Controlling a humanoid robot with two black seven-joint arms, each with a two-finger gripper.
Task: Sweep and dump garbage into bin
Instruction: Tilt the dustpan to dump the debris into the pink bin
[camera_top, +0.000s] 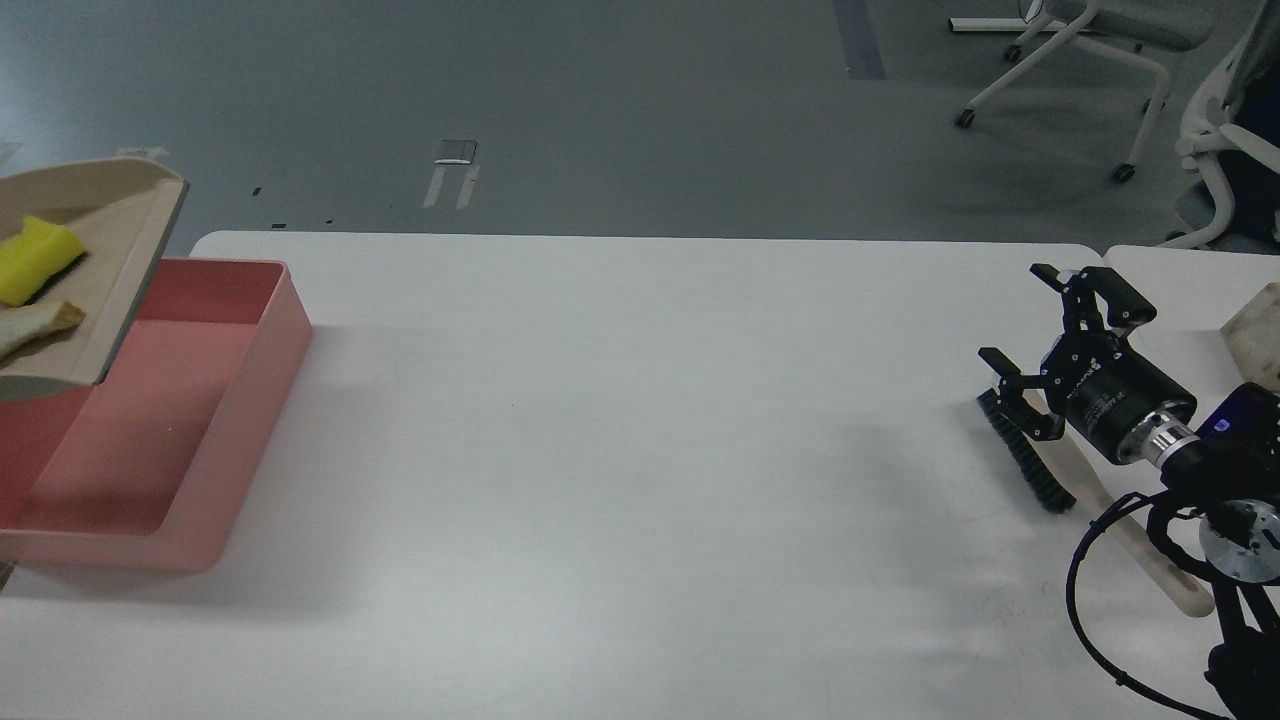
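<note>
A beige dustpan (110, 270) is held in the air at the far left edge, above the pink bin (230, 440). In the pan lie a yellow sponge (35, 258) and a slice of bread (35, 322). My left gripper is out of view past the left edge. My right gripper (1025, 320) is open and empty at the right, just above a brush with black bristles (1025, 455) and a beige handle (1150, 555) that lies on the white table (640, 450).
The pink bin stands at the table's left end and looks empty inside. A second table (1180, 270) adjoins on the right, with a beige object (1255, 330) at its edge. Office chairs (1090, 60) stand on the floor beyond.
</note>
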